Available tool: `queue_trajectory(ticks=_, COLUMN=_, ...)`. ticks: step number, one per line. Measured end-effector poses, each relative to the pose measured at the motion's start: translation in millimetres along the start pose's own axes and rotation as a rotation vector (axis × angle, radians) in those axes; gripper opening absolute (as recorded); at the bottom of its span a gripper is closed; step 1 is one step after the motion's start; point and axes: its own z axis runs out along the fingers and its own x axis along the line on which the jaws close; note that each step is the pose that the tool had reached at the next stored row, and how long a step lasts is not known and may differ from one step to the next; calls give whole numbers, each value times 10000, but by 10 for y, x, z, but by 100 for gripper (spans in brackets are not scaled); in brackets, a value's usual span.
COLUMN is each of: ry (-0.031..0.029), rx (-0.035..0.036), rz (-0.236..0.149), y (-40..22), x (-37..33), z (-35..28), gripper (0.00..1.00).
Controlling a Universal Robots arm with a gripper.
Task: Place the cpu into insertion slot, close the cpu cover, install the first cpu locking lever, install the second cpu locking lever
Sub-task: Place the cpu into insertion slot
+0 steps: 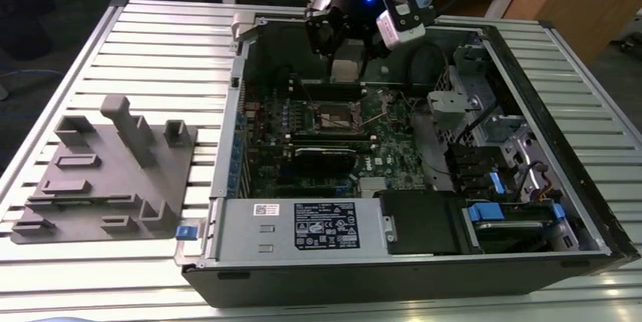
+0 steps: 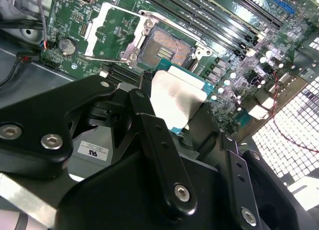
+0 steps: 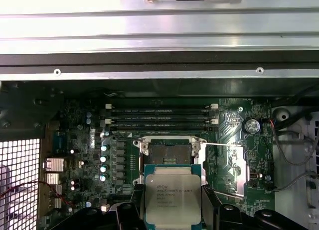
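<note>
One hand (image 3: 173,209) hangs over an open computer case (image 1: 401,262) that lies on a slatted metal surface (image 1: 150,36). Its two black fingers (image 3: 135,210) pinch one cpu (image 3: 173,196) by opposite edges, the silver-grey top facing the first wrist view. In the second wrist view the same hand (image 2: 174,115) grips the cpu (image 2: 177,95) flat between the fingers (image 2: 144,115).

There is one insertion slot (image 3: 171,155), and it is the landmark here. It lies open, its dark centre bare, as the second wrist view of the slot (image 2: 162,48) also shows. The cpu is held near the slot, off to one side and clear of it, not seated.

One cpu cover (image 2: 107,26) is swung back, hinged just beside the slot on one side; it appears as a bright plate (image 3: 227,168) in the first wrist view. Two thin wire levers (image 3: 219,144) stand loose along the cover's edges.

Long black memory slots (image 3: 159,118) run parallel just beyond the slot; I cannot count them surely.

In the exterior view the hand (image 1: 346,62) is above the slot (image 1: 336,117). One grey moulded fixture (image 1: 105,164) sits well apart from the slot, outside the case, toward the exterior view's left.
</note>
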Motion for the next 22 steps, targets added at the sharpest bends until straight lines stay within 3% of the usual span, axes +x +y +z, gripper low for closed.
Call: queue_trajectory(ticks=22, ry=-1, rx=33, rz=0, y=-4, x=-1, z=48, gripper=54)
